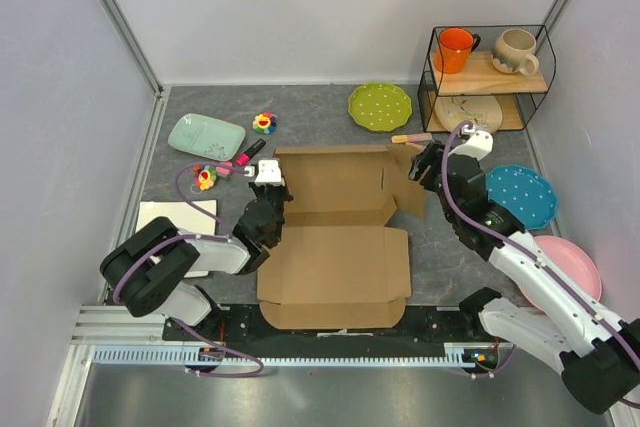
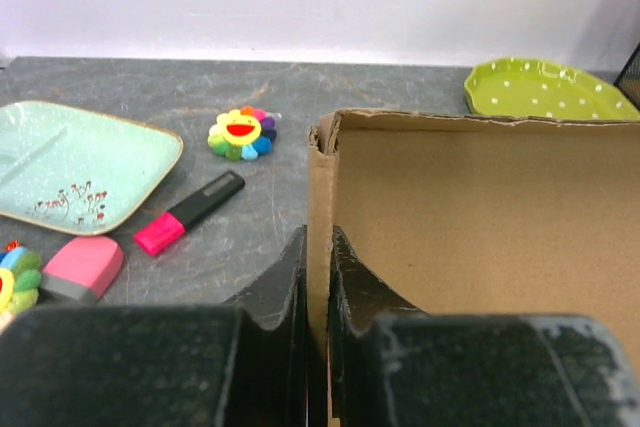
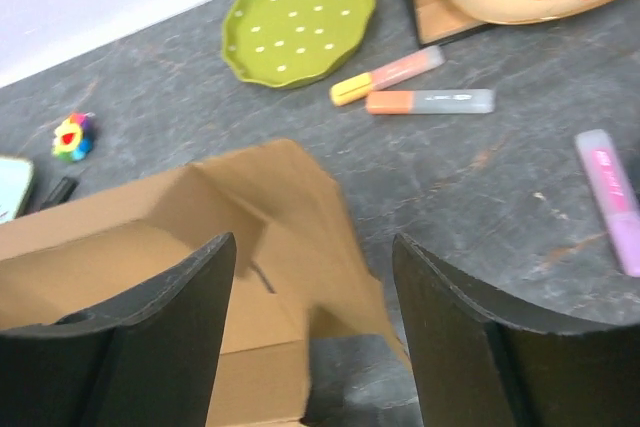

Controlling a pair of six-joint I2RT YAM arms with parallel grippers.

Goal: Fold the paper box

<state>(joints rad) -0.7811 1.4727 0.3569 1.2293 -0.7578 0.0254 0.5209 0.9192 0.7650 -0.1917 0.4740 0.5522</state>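
The paper box (image 1: 340,247) is a brown cardboard sheet in the middle of the table. Its back half has raised walls, and its front panel lies flat. My left gripper (image 1: 268,209) is at the box's left side, shut on the upright left wall (image 2: 320,187), with one finger on each face of the cardboard. My right gripper (image 1: 425,165) is at the box's back right corner. Its jaws stand wide apart above the loose right flap (image 3: 300,197), with nothing held between its fingers (image 3: 200,287).
A green dotted plate (image 1: 380,106) lies behind the box. A mint tray (image 1: 205,135), a flower toy (image 1: 264,123) and a pink marker (image 1: 250,153) lie at back left. A white board (image 1: 176,217) lies left. Blue (image 1: 522,195) and pink (image 1: 570,269) plates and a wire shelf (image 1: 487,75) are on the right.
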